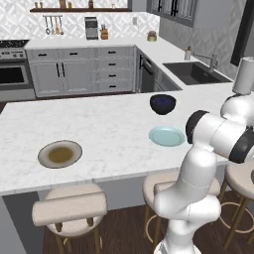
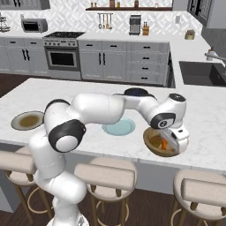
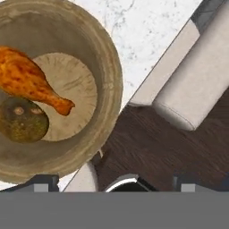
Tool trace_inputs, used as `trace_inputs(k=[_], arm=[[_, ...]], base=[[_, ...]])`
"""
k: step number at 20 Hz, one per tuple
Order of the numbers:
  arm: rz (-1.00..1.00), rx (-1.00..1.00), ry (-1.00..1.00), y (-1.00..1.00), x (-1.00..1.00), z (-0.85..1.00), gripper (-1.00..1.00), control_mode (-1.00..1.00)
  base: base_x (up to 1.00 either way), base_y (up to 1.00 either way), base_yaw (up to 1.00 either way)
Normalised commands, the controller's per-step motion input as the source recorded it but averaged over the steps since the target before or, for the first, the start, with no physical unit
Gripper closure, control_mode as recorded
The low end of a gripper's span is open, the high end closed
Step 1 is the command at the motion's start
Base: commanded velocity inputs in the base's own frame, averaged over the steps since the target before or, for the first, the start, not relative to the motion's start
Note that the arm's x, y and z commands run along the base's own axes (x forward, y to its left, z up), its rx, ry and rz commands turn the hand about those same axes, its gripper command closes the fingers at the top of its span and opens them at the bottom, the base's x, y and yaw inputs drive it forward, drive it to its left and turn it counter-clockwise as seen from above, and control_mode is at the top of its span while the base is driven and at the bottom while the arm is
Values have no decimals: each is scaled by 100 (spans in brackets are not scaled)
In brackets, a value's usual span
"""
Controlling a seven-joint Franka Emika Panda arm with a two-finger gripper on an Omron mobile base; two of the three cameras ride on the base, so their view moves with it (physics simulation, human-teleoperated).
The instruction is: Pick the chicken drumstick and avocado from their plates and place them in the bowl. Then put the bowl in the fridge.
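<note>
The tan bowl (image 3: pixel 110 67) stands at the counter's front edge, and both the orange-brown chicken drumstick (image 3: pixel 27 80) and the dark avocado (image 3: pixel 22 120) lie inside it. In the right base view, my gripper (image 2: pixel 176 145) hangs over the right rim of the bowl (image 2: pixel 149 140), where the drumstick (image 2: pixel 164 143) shows as an orange spot. Seen in the hand view, the gripper (image 3: pixel 114 183) is open wide, one fingertip (image 3: pixel 42 181) by the bowl's rim and the other past the counter edge. Both plates are bare: olive-tan plate (image 1: pixel 60 154) (image 2: pixel 27 120) and teal plate (image 1: pixel 167 136) (image 2: pixel 119 128). The fridge is out of view.
A dark bowl (image 1: pixel 162 103) sits farther back on the island. Padded stools (image 2: pixel 103 176) (image 3: pixel 197 85) line the near side below the counter edge. A sink (image 1: pixel 196 73) and a stove (image 2: pixel 62 53) are on the back counters.
</note>
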Motion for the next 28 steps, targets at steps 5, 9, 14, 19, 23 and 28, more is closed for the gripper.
trace_inputs(k=[5,9,14,19,23,28], arm=[[-59,20,0,-16,-68,12,-100,-100],[-29,23,-10,-1,-26,-1,-100,-100],[3,5,1,0,44,-24,-100,-100],[5,1,0,0,37,-31,-100,-100],[1,5,-4,-12,25,-19,-100,-100],[0,10,-5,-24,27,-17,-100,-100]], base=[[0,0,0],[0,0,0],[0,0,0],[0,0,0],[0,0,0],[0,0,0]])
